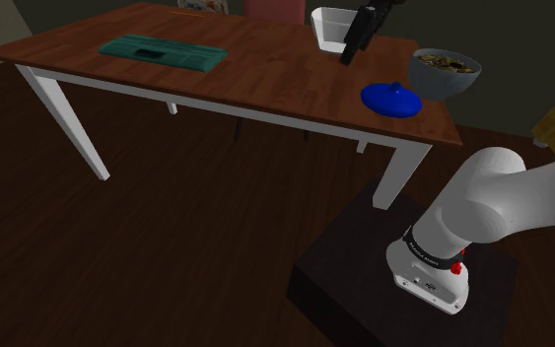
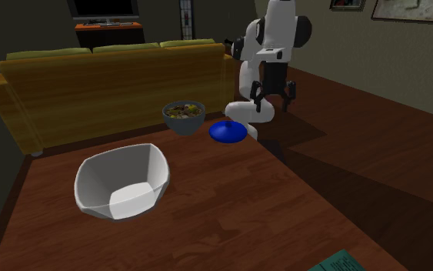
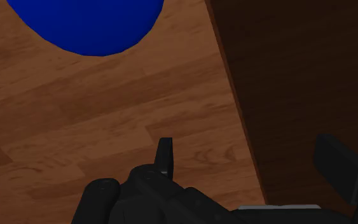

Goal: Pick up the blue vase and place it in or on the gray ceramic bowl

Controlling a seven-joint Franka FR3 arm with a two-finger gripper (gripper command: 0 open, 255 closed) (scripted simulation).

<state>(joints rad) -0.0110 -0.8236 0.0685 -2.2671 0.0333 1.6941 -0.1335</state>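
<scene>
On the wooden tabletop [image 1: 285, 89], at the end nearest the stand, there's the blue vase [image 1: 391, 99], low and rounded, resting on the wood. Right beside it is the gray bowl [image 1: 446, 71], with brownish bits heaped inside; the second exterior view shows a sliver of tabletop between the two. Up above, the gripper [image 2: 273, 94] hangs in the air, fingers [image 3: 165, 156] spread wide with nothing between them. In the wrist view the vase lies out past the fingertips, not between them, and the tabletop's edge runs through the gap, with dark floor [image 3: 311, 76] beyond it. Farther along the tabletop, well apart from the vase, sits a white bowl [image 2: 122, 181]. A flat teal object [image 1: 164, 49] lies toward the far end. An olive sofa [image 2: 91, 85] stands behind the table.
</scene>
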